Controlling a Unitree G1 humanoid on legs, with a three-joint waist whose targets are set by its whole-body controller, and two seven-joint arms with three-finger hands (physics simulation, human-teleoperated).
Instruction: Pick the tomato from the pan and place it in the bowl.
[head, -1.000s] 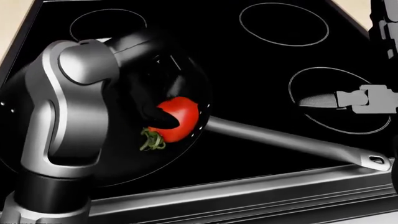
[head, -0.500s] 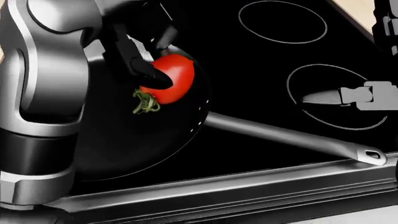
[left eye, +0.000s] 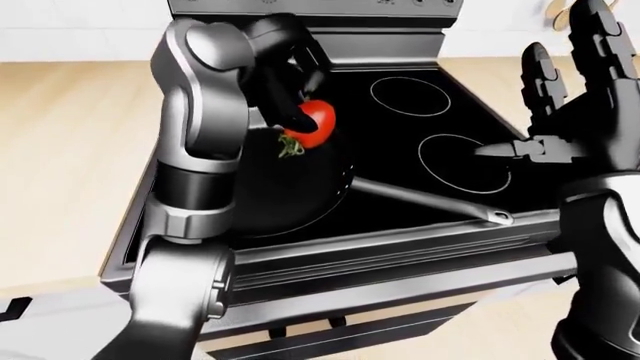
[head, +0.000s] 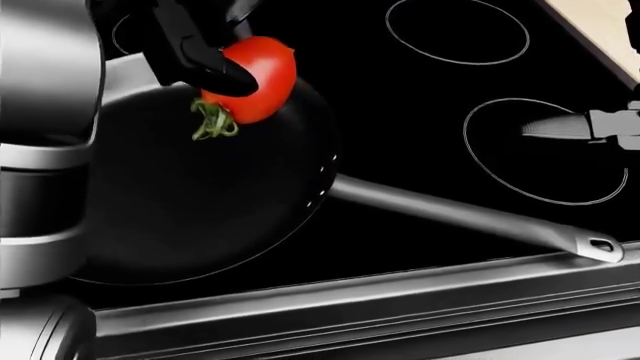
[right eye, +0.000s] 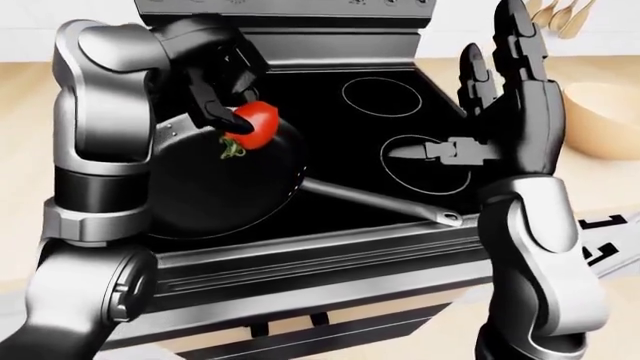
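Nearest in the head view, the stove's steel rail (head: 400, 304) is crossed by the end of the frying pan's handle (head: 470, 217). The frying pan (head: 200, 217) is set on the black cooktop (head: 400, 97), toward the view's left. The tomato (head: 252, 77) is held clear above the pan's upper rim, pinched between the dark fingers (head: 205, 71) of the left hand (right eye: 222, 82), its green stem (head: 210, 120) hanging down and to the left.

The tomato is judged to be light, smooth and slippery, and soft enough to bruise or split if squeezed hard. Hold is best taken across its round middle, with fingers on opposite sides and the stem left free; the present grip appears to be set near that line, though only one finger is clearly seen on the skin.

The right hand (right eye: 500, 112) is raised over the right burners, fingers spread and holding nothing. In the head view it is cut off at the right edge.

The contact on the tomato's hidden side cannot be made out, being covered by the fruit and the left arm. Farthest away, a pale bowl (right eye: 605, 120) is seen on the bench (right eye: 590, 187) at the right edge of the right-eye view, partly cut off by the frame and to the right of the right hand; its inside cannot be judged.
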